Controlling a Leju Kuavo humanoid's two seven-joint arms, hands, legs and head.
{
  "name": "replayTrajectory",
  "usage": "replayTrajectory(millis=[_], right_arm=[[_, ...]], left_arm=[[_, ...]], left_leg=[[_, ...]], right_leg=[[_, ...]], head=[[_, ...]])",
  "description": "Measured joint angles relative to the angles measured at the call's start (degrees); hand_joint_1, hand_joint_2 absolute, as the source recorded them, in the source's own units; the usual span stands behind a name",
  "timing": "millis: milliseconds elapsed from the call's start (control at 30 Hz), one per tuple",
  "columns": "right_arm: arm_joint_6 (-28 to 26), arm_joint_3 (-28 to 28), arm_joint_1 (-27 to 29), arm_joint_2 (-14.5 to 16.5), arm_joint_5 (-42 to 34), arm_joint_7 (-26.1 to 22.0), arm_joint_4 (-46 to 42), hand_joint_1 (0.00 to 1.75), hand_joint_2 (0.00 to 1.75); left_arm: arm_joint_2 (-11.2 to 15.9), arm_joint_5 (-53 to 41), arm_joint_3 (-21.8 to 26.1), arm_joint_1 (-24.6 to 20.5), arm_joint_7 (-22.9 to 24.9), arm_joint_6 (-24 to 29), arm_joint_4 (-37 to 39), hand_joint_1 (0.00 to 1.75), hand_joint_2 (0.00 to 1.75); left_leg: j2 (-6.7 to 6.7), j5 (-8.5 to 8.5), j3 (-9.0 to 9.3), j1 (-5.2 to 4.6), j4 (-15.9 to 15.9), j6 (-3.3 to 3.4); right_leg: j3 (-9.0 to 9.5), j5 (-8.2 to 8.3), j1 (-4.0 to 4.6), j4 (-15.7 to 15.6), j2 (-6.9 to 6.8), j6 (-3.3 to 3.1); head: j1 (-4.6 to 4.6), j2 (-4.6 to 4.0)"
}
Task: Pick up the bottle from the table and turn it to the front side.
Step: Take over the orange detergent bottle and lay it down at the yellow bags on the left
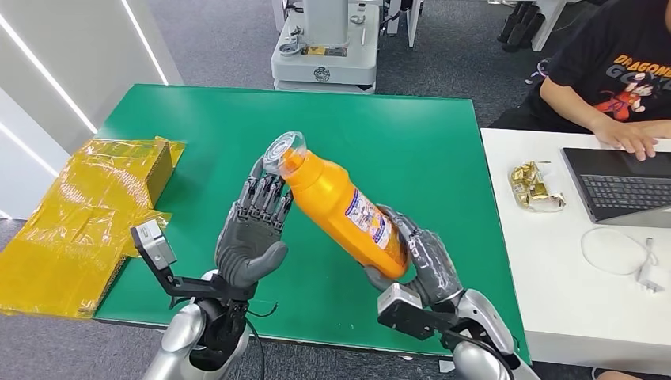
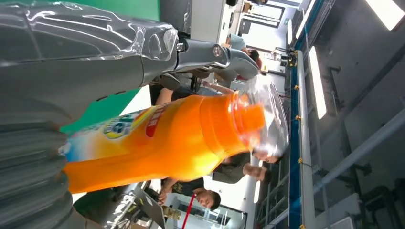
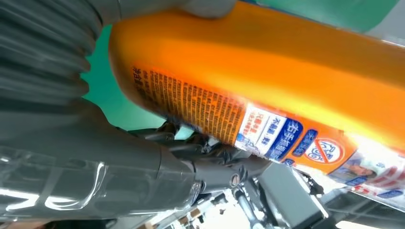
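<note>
An orange bottle [image 1: 348, 210] with a clear cap [image 1: 283, 150] hangs tilted above the green table [image 1: 396, 134], cap up toward the far left, its printed label facing up and right. My right hand [image 1: 423, 261] grips its lower end from beneath. My left hand [image 1: 255, 226] stands upright beside the neck, fingers straight and not touching the bottle's shoulder, thumb low and apart from it. In the left wrist view the bottle [image 2: 167, 138] lies across the front of my left hand [image 2: 71, 71]. The right wrist view shows the label's small print on the bottle [image 3: 267, 71] close above my right hand [image 3: 95, 162].
A yellow-taped box [image 1: 87, 206] lies at the table's left edge. A white table [image 1: 554, 269] to the right carries a laptop [image 1: 625, 186], a foil packet [image 1: 536, 186] and a white cable [image 1: 621, 253]. A person [image 1: 609, 79] sits there typing. A white machine [image 1: 324, 47] stands beyond the table.
</note>
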Motion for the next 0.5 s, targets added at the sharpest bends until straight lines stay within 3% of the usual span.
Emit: replayTrajectory(millis=[500], right_arm=[[1.49,3.05,-1.88,1.31,1.19,-3.34,3.55,1.75,1.75]], left_arm=[[-0.65,0.83,0.02,-2.64,0.02,-0.01,2.94,0.0,1.75]], left_leg=[[-0.01,0.0,-0.03,-0.01,0.02,0.0]], right_leg=[[-0.01,0.03,-0.01,0.0,0.0,0.03]], head=[[0.01,0.0]])
